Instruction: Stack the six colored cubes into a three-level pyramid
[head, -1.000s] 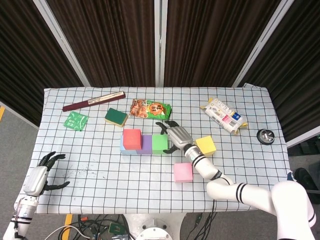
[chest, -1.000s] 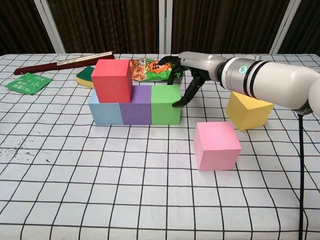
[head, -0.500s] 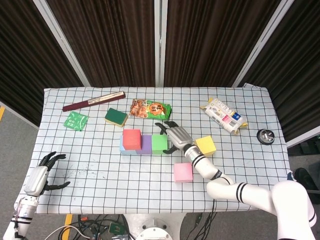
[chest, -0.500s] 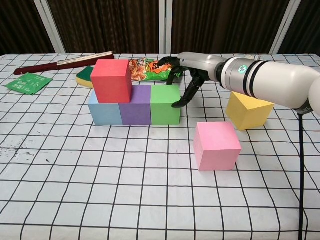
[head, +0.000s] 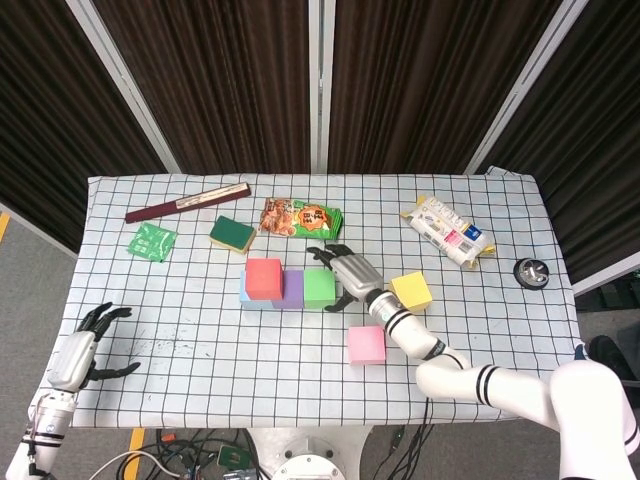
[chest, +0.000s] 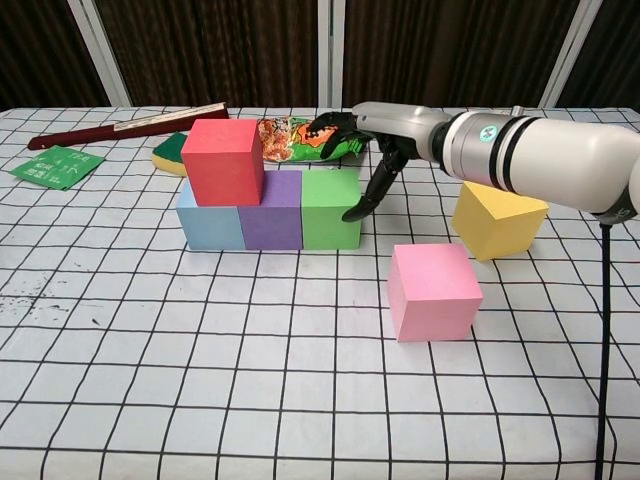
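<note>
Shifted a touch leftward since the earlier frames: right hand (chest: 365, 150) now with fingers (chest: 358, 205) spread loose behind the green cube (chest: 331, 208), thumb side hanging down its right face, holding nothing as far as visible. Can't tell for sure if actually touching.

Centre of frame: light blue cube (chest: 211, 226), purple cube (chest: 274, 209) and green cube in a row on the counter (chest: 250, 350), red cube (chest: 224, 160) sitting on top over the blue-purple seam. Pink cube (chest: 434, 290) lower right of the row, yellow cube (chest: 498, 219) further right, both loose and well apart from the stack.

Left hand (head: 85, 348) way down in the lower left of the head view, open, idle.

Risk from here, probably: nudging green sideways and jolting the whole row, knocking red off its perch. Also a gap or skew in the base, leaving the next second-level cube wobbly.
</note>
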